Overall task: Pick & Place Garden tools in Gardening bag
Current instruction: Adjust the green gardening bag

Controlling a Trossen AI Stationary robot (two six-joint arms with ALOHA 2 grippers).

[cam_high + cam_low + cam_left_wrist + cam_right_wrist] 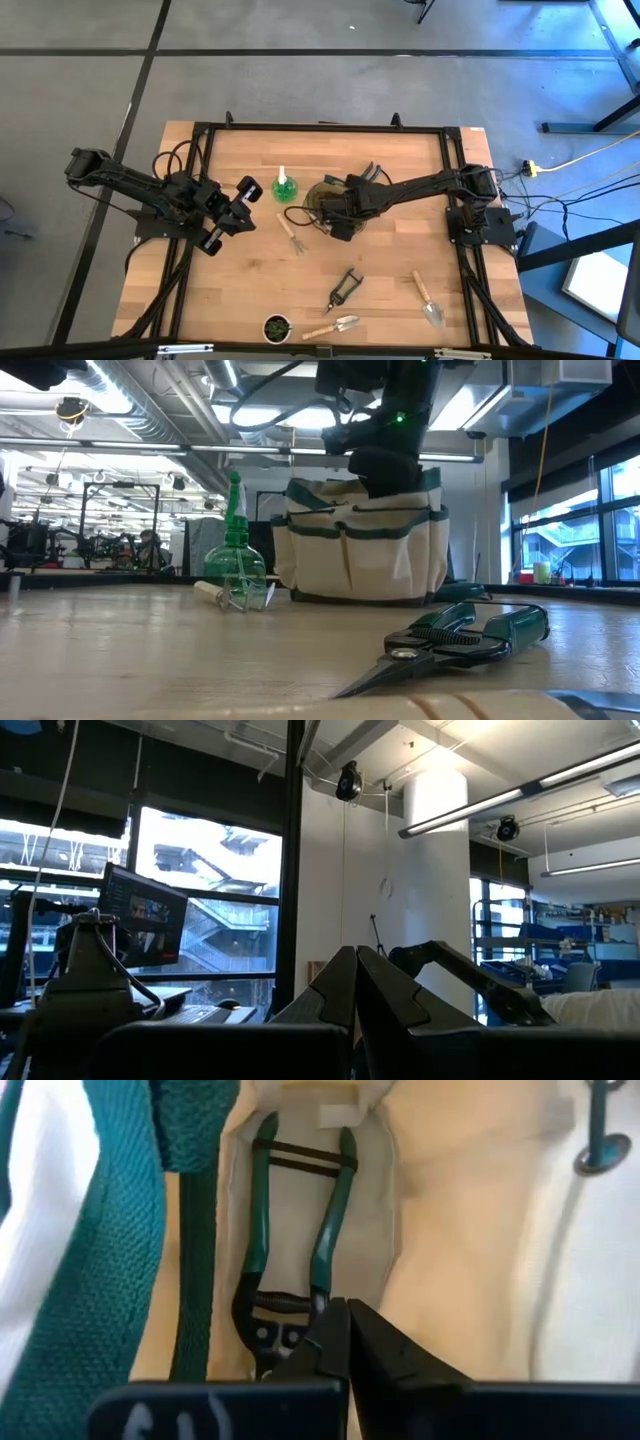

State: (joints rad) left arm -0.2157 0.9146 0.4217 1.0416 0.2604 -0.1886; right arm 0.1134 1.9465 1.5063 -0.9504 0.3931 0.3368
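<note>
Pruners (295, 1270) lie inside the gardening bag (365, 545); above them the right gripper (347, 1342) is closed and empty. The left gripper (355, 990), likewise closed, is raised high, tilted upward.

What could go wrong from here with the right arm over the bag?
The right gripper, fingers together, hangs in the gardening bag right above a pair of green-handled pruners lying inside. Lifting out, it might snag the teal strap and drag or tip the soft bag. The spray bottle stands close beside the bag and might get knocked over.
</note>
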